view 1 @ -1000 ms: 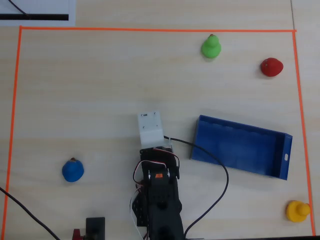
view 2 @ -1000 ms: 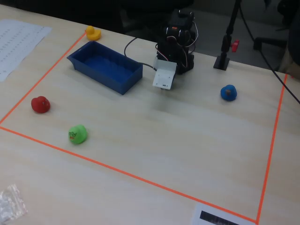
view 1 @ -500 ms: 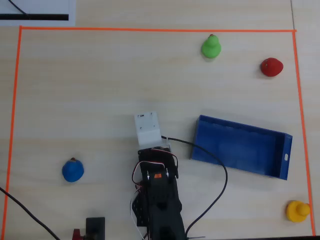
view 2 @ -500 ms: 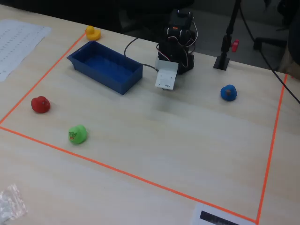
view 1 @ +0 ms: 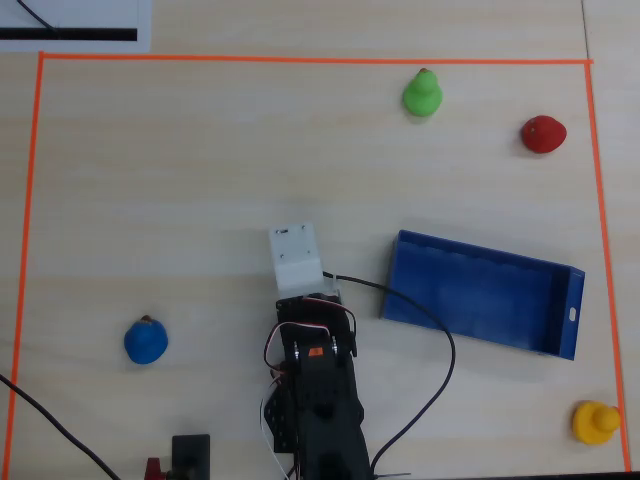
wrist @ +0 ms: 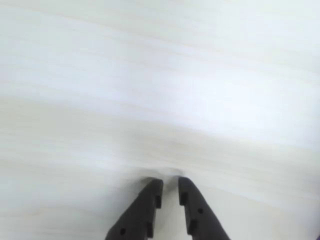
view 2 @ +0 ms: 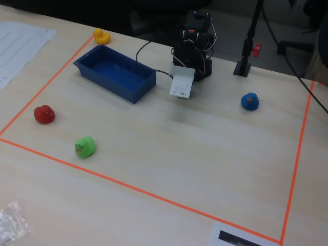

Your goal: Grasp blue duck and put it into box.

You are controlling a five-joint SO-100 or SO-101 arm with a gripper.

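The gripper is hanging over bare table with its two dark jaws nearly together, only a thin slit showing between them, and they are holding nothing. No toy is appearing ahead of the jaws in the wrist view.

In the overhead view the blue duck is sitting well off to the left of the jaws and a little back toward the arm's base, apart from everything else. The box is lying on the opposite side of the jaws, open and empty.

The duck is looking like a small, rounded, light toy, probably soft or hollow with a smooth skin, so it may squirt out of a pinch placed too high. The jaws would need to be spreading much wider first, then closing low across the fattest part of the body rather than on the head or beak.
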